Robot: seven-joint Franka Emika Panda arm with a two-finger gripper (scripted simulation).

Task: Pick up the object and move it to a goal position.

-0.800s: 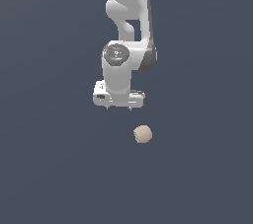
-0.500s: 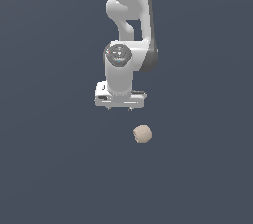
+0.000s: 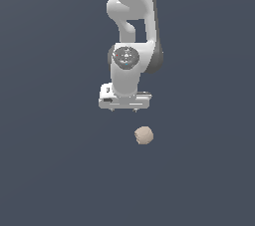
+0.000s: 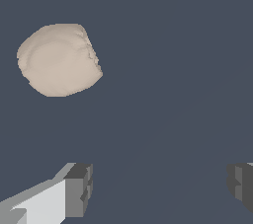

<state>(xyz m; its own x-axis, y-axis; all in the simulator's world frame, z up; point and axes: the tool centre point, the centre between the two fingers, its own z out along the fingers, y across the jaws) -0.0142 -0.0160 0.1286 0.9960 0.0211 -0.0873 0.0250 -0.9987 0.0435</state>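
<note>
Wrist view shows the ball (image 4: 59, 59) large and close, so its surface can be read: beige-tan, lumpy, with a flatter face and some small rough edges on one side. It also shows both fingers (image 4: 79, 189) of the gripper (image 4: 160, 188) with a wide gap of bare dark floor (image 4: 188, 45) between them, so the gripper is open and holds nothing. The ball is outside this gap, off to the side of one finger and ahead of the tips, not touching either finger.

Exterior view cannot show these details. There the ball (image 3: 144, 135) is only a small pale round thing, and the fingers are only two short dark stubs under the white gripper (image 3: 125, 110). What this view gives is the whole white arm (image 3: 133, 16): it comes down from the upper edge, bends at a thick joint, and ends in a wrist that points straight down. The wide gripper body is level, and the fingertips hang above the floor. The ball lies lower than the gripper and a little toward the exterior view's right, near it but clearly apart.
</note>
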